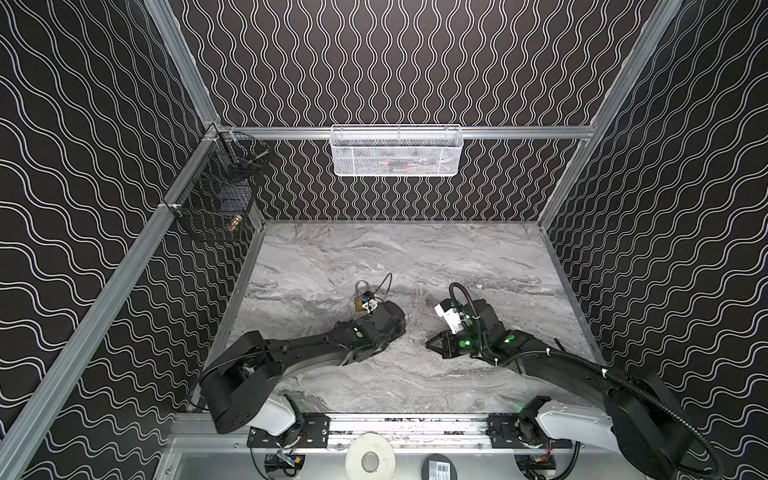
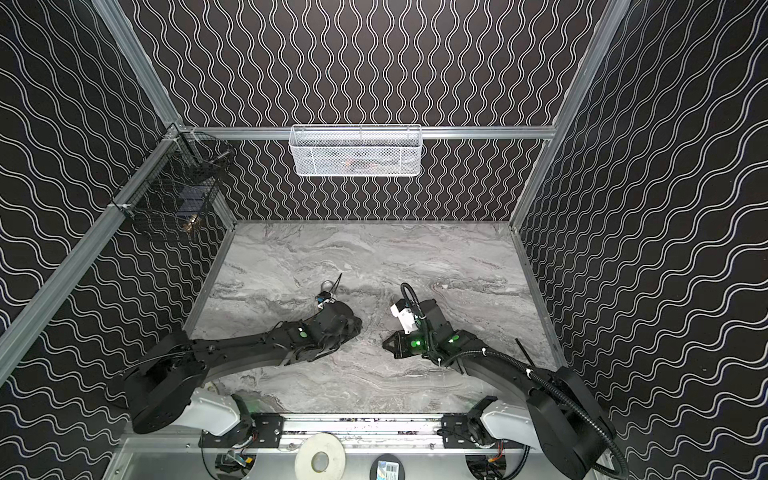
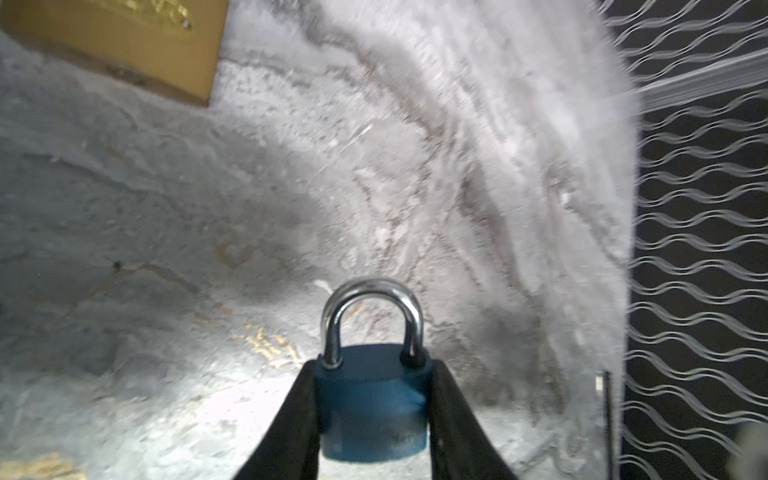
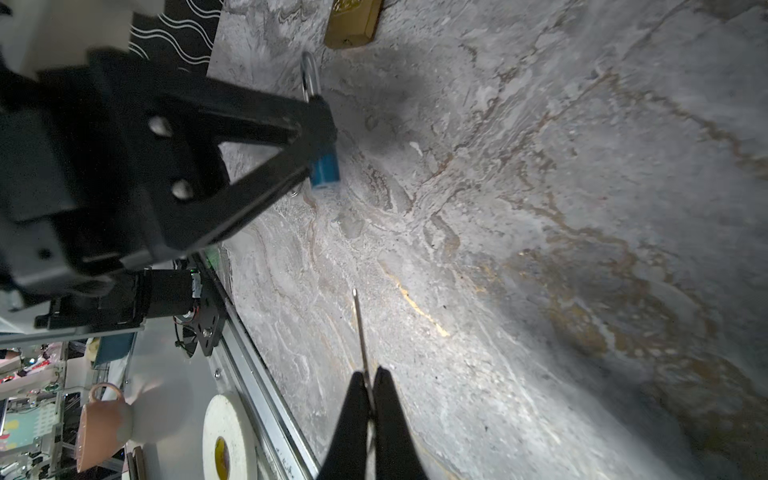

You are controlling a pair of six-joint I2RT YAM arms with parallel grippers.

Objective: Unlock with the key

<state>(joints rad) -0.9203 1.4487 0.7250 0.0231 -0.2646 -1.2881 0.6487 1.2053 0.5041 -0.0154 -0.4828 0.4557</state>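
Note:
A blue padlock (image 3: 374,411) with a closed silver shackle (image 3: 372,316) sits between the fingers of my left gripper (image 3: 372,368), which is shut on its body just above the marble table. The right wrist view shows the same grip from the side, with the blue padlock (image 4: 326,168) in my left gripper (image 4: 324,124). My right gripper (image 4: 368,376) is shut on a thin metal key (image 4: 360,328), seen edge-on and pointing towards the padlock, well short of it. In both top views the left gripper (image 1: 366,296) (image 2: 321,297) and right gripper (image 1: 430,344) (image 2: 384,344) stand apart.
A brass padlock (image 3: 124,41) (image 4: 353,20) (image 1: 357,306) lies on the table close beside the blue one. A white mesh basket (image 1: 397,151) hangs on the back wall, a black wire basket (image 1: 220,199) on the left wall. A tape roll (image 1: 370,457) sits beyond the front rail.

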